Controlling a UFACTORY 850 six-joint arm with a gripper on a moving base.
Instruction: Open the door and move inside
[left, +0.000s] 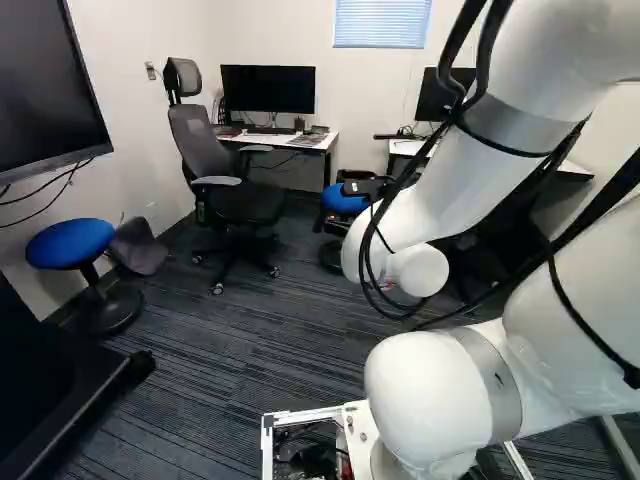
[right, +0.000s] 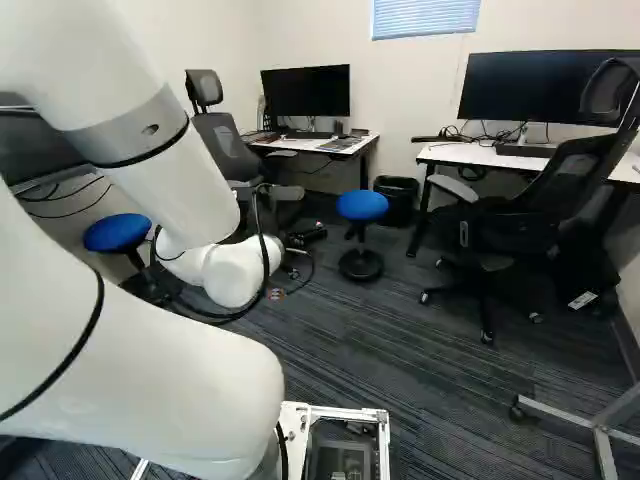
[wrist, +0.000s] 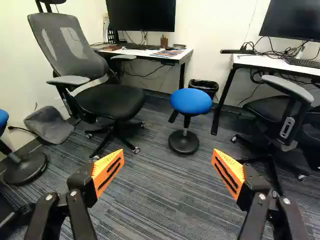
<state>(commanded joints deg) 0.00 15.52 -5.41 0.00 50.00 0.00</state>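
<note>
I'm holding claw (left: 368, 187) spread wide, blue stool (wrist: 191, 101) standing ahead on carpet (wrist: 150, 190), mesh chair (wrist: 112, 102) sitting near monitor-bearing tabletop (wrist: 142, 52)

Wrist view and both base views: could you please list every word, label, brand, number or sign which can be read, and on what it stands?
No text is readable in any view.
White rectangular label on a dark item, right side of the right base view: too small.
Colourful printed papers on the white desk with the pencil holder: too small.
Black keyboard on the other white desk: key marks too small.
</note>
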